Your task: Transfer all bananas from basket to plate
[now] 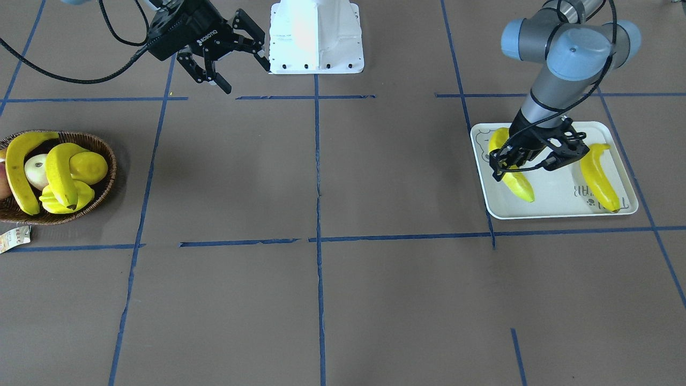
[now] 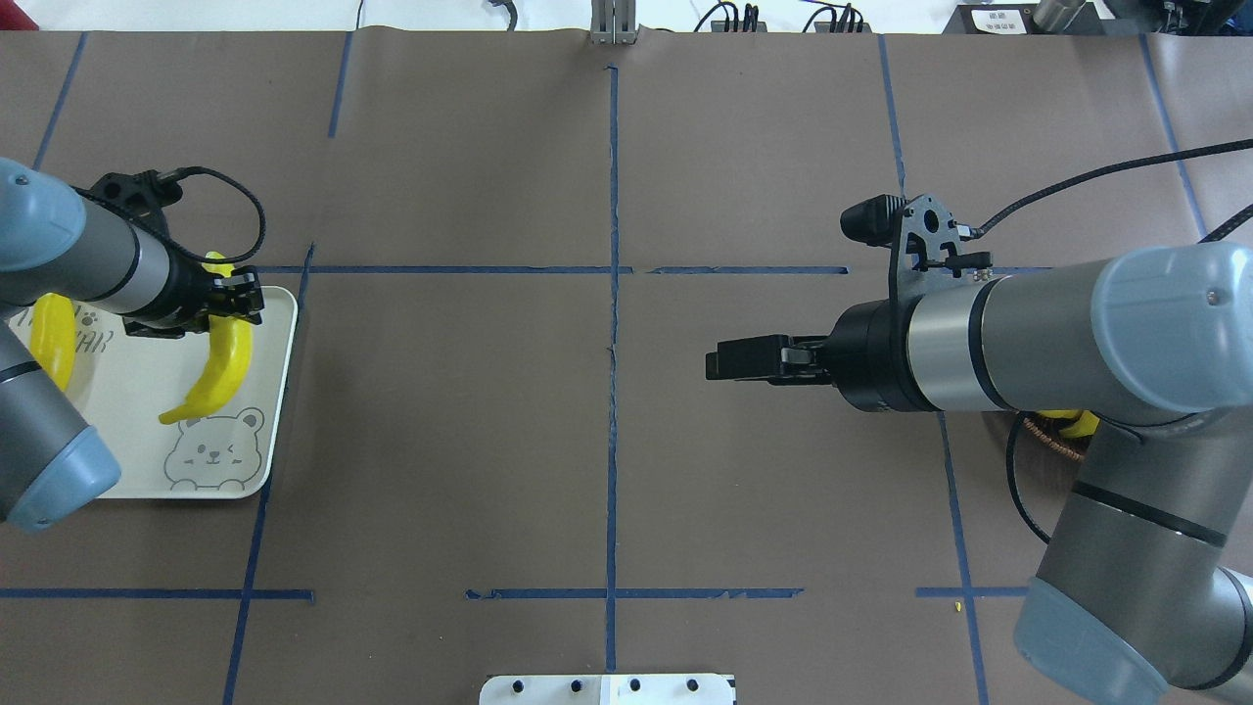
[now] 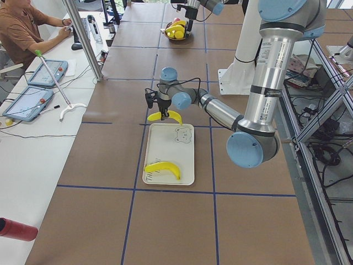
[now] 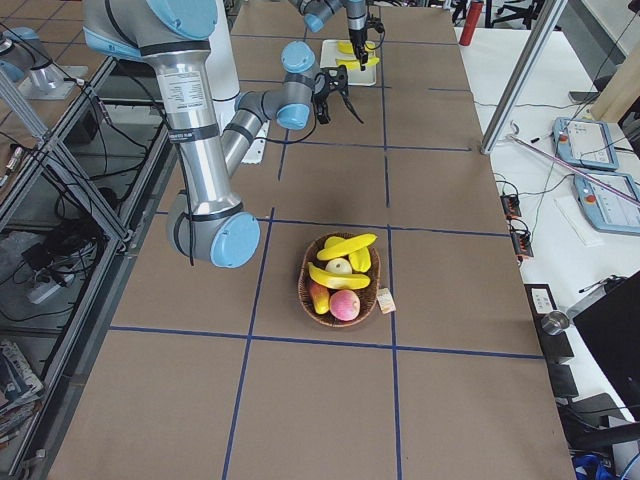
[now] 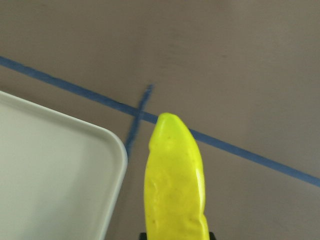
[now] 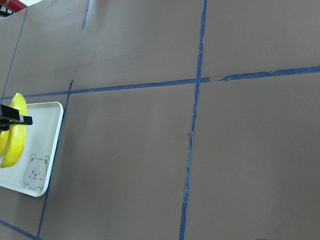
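The left gripper (image 2: pixel 232 297) is clamped across one long curved bright-yellow banana (image 2: pixel 217 372), pinching it near its far end. The right gripper (image 1: pixel 246 79) hangs spread wide and empty over the brown table (image 1: pixel 375 295), near the robot's base and well apart from both containers.

The flat white rectangular plate (image 2: pixel 137 421) with a grey bear-face drawing (image 2: pixel 208 455) sits on the robot's left. The shallow dark-brown woven wicker basket (image 1: pixel 110 161) is at the far right end of the table. One banana (image 1: pixel 599 179) already lies on the plate along its outer short side. Two more bananas (image 1: pixel 19 171) (image 1: pixel 58 171) lie in the basket among other fruit.

The step in hand looks like setting the held banana down. Whether it touches the plate yet I cannot tell. In the left wrist view its gripped end pokes out past the plate's rounded corner over the table. It should therefore be nudged inward, lowered until its body rests flat, and released. The gripper should then lift straight up so it does not roll.

The held banana's long axis runs along the plate's short side, roughly parallel to the banana already there and apart from it. Its free tip points toward the robot and ends just beside the bear drawing.
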Action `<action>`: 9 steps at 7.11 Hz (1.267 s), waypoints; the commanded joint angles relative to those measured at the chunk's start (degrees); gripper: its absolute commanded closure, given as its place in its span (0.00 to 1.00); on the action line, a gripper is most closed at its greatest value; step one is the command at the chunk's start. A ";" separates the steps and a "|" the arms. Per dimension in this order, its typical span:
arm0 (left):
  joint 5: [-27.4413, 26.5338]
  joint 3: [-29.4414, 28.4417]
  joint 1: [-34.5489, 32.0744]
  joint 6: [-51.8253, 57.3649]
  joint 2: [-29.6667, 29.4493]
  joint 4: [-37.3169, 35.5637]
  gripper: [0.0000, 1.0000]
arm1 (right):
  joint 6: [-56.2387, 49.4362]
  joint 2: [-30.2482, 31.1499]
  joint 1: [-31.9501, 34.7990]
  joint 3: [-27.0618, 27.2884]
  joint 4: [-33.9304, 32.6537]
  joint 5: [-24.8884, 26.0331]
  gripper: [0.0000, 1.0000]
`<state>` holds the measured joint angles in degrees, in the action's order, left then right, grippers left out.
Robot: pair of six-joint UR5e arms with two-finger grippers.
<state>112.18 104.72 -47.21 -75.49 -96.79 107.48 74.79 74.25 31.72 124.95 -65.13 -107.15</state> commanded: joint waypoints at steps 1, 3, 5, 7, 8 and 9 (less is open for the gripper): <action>-0.21 -2.05 -2.61 5.77 4.93 -0.08 1.00 | 0.00 0.02 0.01 -0.33 0.00 0.18 0.01; -3.53 -7.66 -2.37 6.49 4.51 0.62 1.00 | 0.00 0.28 -0.08 -0.33 0.09 0.18 0.01; -3.55 -9.01 -3.24 12.36 4.94 1.68 0.98 | 0.09 0.28 -0.08 -0.24 0.09 0.18 0.01; -3.46 -9.01 -4.46 13.69 4.94 1.77 0.43 | 0.00 0.11 -0.08 0.02 0.09 0.10 0.01; -3.46 -9.01 -4.65 14.83 5.03 1.77 0.28 | 0.09 0.11 -0.08 0.11 0.09 0.10 0.01; -3.46 -8.92 -4.73 14.67 5.12 1.77 0.01 | 0.00 0.11 -0.08 0.11 0.09 0.01 0.01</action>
<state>108.71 95.75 -51.69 -61.22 -91.76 109.24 74.84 74.37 31.64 125.01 -65.04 -107.07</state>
